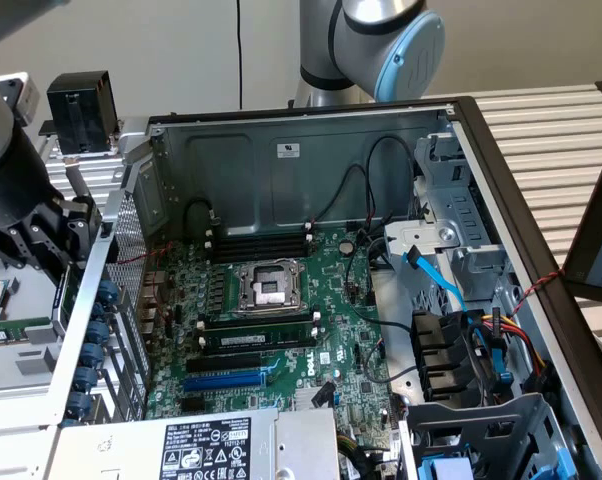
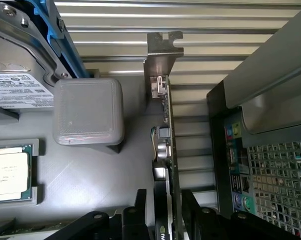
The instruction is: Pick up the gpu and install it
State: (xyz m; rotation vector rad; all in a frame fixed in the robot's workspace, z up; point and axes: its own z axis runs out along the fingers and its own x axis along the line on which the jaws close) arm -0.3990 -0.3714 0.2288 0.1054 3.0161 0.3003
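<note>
The gripper, at the exterior view's left outside the case, has its fingers around the gpu without gripping it. Pickup isn't done yet. Installing remains too, as the motherboard's blue slot is empty.

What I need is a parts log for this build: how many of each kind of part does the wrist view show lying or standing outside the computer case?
gpu: 1
CPU chip: 1
hard drive: 1
grey block: 1
Total: 4
</note>
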